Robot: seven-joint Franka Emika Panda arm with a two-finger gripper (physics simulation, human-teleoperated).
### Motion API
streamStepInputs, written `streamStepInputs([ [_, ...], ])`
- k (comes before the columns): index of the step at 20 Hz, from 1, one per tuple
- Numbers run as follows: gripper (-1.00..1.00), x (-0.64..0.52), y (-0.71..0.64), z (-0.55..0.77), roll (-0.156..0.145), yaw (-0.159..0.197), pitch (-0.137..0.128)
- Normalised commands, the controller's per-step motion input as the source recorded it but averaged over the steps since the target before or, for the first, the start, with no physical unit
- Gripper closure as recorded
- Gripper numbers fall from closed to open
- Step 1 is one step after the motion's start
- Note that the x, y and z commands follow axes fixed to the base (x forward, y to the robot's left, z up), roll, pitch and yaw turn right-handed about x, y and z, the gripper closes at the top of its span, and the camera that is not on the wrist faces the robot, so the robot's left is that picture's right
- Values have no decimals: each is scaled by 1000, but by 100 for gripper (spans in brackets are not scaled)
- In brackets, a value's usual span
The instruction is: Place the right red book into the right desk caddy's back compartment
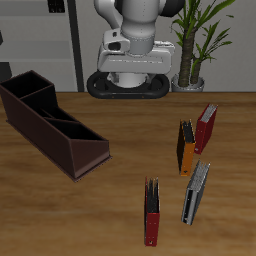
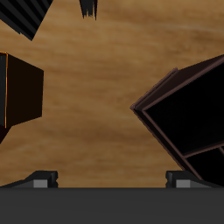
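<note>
A: Step in hand?

B: Reaching, as judged. No book gripped yet, nothing placed in the caddy (image 1: pixel 55 125).

A: State of the fingers (image 2: pixel 39 178)?

B: Spread wide in the wrist view, with only bare table (image 2: pixel 96 96) between the 2, nothing held. Partly to be seen in the exterior view, just below the hand.

A: Place of the red book (image 1: pixel 152 212)?

B: Standing on the table near the front edge, black strip along 1 long edge, just beside the grey book (image 1: pixel 195 192). Well apart from the caddy, with open table between. Farther back, 2 more books, the orange book (image 1: pixel 186 147) and the darker red book (image 1: pixel 205 128), both not wanted here.

A: And relative to the fingers?

B: Probably well apart. In the wrist view, the caddy on 1 side and the orange book on the other, both near. Red book not surely seen there. Some dark shapes at the edge of that view, too cut off to name.

A: Next move?

B: Travel toward the table's front edge, then descent over the red book, 1 finger on each cover, then closing. Care needed with the grey book so close, for risk of knocking it.

A: After that?

B: Lift, carry across, lower into the back compartment (image 1: pixel 28 92), seemingly the wider end section farthest from the front edge.
</note>
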Motion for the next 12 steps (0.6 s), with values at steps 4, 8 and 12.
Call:
streamStepInputs([
  [4, -100, 95, 146, 118, 70, -5, -50],
  [8, -100, 164, 285, 128, 106, 39, -59],
  [12, -100, 260, 114, 65, -14, -13, 2],
])
